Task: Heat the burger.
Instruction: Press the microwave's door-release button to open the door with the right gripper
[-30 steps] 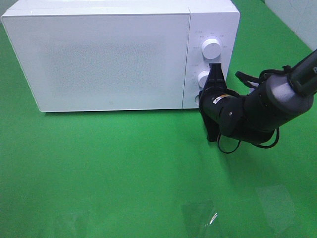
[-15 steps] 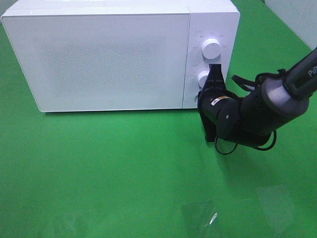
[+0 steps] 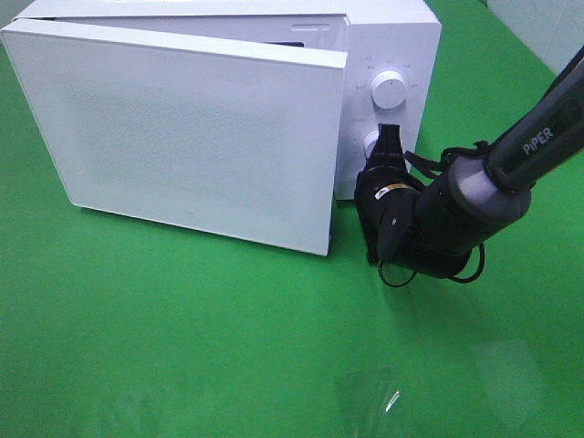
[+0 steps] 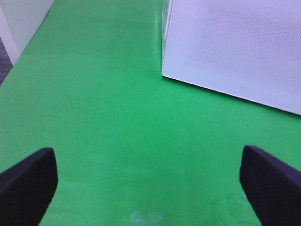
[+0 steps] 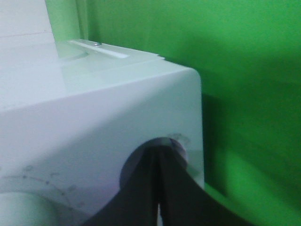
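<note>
Evenly lit green table surface (image 3: 201,328)

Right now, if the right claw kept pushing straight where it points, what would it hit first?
The control panel of the microwave. The shut right gripper has its tips at a round button on that panel, apparently touching it, though actual contact is hard to confirm from these views.

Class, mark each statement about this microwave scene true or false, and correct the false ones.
1. The microwave door stands ajar. True.
2. The right gripper is wide open. False: it is shut, its fingers together.
3. The left gripper is open above the green table. True.
4. A burger sits on the table before the microwave. False: no burger shows in any view.
5. The right gripper is at the control panel, below the upper knob. True.
</note>
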`<state>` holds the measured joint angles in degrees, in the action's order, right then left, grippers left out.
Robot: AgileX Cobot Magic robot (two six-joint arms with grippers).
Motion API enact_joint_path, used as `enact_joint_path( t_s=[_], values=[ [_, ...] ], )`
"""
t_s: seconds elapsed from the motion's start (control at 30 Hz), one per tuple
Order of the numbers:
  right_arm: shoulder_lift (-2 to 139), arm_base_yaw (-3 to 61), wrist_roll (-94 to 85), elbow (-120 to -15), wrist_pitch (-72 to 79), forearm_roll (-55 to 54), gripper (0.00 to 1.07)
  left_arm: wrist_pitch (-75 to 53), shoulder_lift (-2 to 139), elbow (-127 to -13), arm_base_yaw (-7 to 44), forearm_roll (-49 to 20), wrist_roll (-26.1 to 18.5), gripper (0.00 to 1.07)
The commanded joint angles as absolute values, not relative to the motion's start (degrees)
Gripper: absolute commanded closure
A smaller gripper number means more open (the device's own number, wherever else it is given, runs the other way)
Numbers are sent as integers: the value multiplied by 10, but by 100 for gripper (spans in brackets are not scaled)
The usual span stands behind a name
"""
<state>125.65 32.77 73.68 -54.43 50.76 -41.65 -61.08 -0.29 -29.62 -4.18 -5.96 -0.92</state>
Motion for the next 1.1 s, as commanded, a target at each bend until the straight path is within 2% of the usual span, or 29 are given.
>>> enact_joint_path(
  t_s=[0.03, 0.43, 1.1],
  values=[
    [1243, 307, 725, -610, 694, -348, 107, -610, -5, -296, -43, -61, -9, 6],
    [1243, 307, 715, -612, 696, -348, 107, -610, -5, -296, -43, -61, -9, 6],
    [1210, 342, 735, -531, 561, -352, 107, -610, -5, -296, -43, -61, -9, 6]
  ],
)
